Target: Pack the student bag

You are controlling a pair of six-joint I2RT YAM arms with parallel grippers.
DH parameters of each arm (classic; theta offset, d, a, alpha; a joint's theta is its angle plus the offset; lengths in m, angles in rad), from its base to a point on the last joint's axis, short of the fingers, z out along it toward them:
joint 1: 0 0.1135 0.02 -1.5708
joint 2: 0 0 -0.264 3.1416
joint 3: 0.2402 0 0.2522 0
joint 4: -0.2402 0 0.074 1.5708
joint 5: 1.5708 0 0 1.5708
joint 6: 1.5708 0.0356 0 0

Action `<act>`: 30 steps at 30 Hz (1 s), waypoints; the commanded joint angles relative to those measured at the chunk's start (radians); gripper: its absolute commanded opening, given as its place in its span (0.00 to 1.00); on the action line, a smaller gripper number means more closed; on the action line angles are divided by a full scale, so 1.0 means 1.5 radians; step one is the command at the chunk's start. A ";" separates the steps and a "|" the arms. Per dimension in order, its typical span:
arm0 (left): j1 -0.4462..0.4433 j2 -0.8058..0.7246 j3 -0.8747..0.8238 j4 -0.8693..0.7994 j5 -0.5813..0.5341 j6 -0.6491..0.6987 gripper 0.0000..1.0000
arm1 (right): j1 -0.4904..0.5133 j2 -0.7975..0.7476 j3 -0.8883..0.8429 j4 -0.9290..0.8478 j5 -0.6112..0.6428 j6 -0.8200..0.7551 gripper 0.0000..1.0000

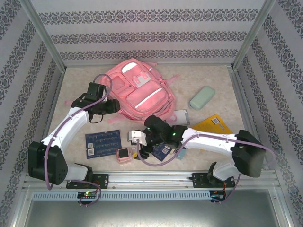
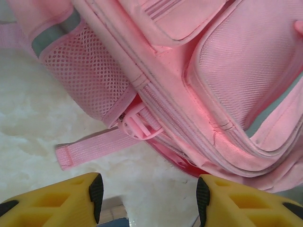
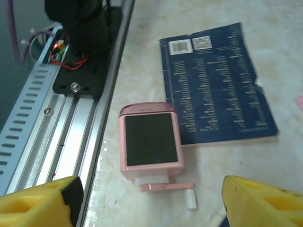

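The pink student bag (image 1: pixel 142 92) lies flat at the back middle of the table, front pockets up. In the left wrist view its mesh side pocket (image 2: pixel 90 75) and a loose strap (image 2: pixel 94 149) are close ahead. My left gripper (image 1: pixel 113 107) hovers at the bag's near left edge. It (image 2: pixel 147 194) is open, with bare table between the yellow fingers. My right gripper (image 1: pixel 137 144) hangs low near the front, also open (image 3: pixel 151 201). A small pink square gadget (image 3: pixel 150 142) lies just ahead of its fingers, apart from them.
A dark blue booklet (image 1: pixel 102 142) lies beside the gadget (image 1: pixel 124 155). A pale green case (image 1: pixel 202 97), a yellow book (image 1: pixel 213 125) and a white item (image 1: pixel 182 116) sit right of the bag. The metal rail (image 3: pixel 61 118) borders the front edge.
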 commanded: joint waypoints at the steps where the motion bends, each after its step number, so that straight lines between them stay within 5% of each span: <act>1: 0.005 -0.013 -0.005 0.027 0.023 -0.017 0.56 | 0.026 0.039 0.043 0.024 -0.004 -0.047 0.79; 20: 0.010 -0.018 -0.011 0.040 0.047 -0.025 0.56 | 0.083 0.233 0.144 -0.050 0.112 -0.104 0.78; 23: 0.011 -0.021 -0.012 0.041 0.045 -0.024 0.56 | 0.082 0.243 0.152 -0.054 0.119 -0.102 0.69; 30: 0.012 -0.015 -0.011 0.041 0.049 -0.019 0.55 | 0.071 0.208 0.150 -0.057 0.095 -0.070 0.23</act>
